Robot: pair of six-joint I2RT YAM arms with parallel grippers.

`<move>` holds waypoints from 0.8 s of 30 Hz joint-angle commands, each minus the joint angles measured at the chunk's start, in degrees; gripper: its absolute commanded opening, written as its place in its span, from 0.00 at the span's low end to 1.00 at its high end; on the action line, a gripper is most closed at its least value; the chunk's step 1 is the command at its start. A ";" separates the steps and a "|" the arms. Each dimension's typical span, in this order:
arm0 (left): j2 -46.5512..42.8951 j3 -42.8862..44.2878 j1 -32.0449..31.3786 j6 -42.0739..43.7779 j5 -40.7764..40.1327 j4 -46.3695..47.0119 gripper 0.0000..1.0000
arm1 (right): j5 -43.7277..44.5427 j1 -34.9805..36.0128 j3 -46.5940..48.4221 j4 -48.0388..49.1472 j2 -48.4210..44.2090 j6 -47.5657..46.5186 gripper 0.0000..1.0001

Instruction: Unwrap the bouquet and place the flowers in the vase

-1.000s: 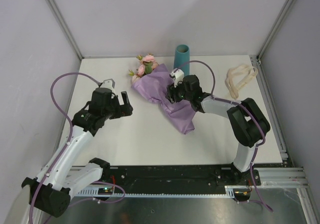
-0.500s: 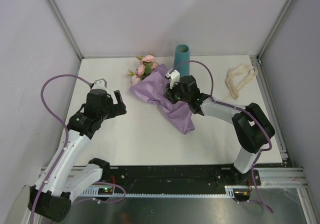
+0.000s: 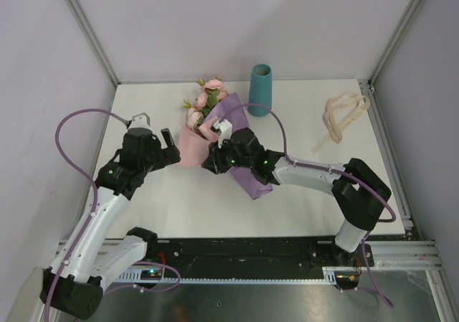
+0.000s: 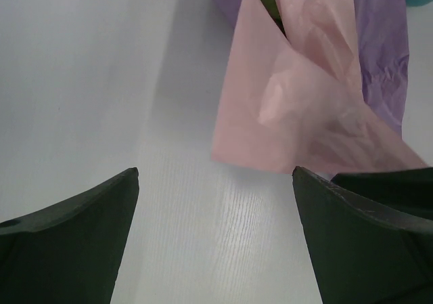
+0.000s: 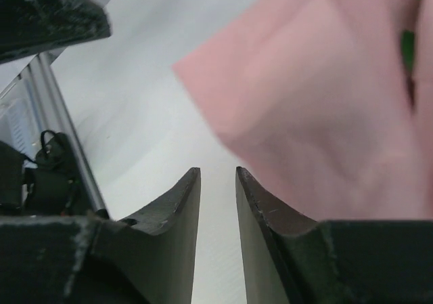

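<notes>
The right gripper (image 5: 218, 172), jaws a little apart and empty, is at the bouquet (image 3: 237, 117); the wide-open left gripper (image 4: 215, 175) faces it, close by.

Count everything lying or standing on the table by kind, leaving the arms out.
Wrapped bouquet: 1
Teal vase: 1
Cream ribbon loop: 1
Total: 3
</notes>
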 commanded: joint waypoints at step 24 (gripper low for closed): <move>15.40 6.97 0.49 -12.75 20.30 14.37 1.00 | 7.97 -0.25 -6.56 -7.93 -22.64 2.83 0.44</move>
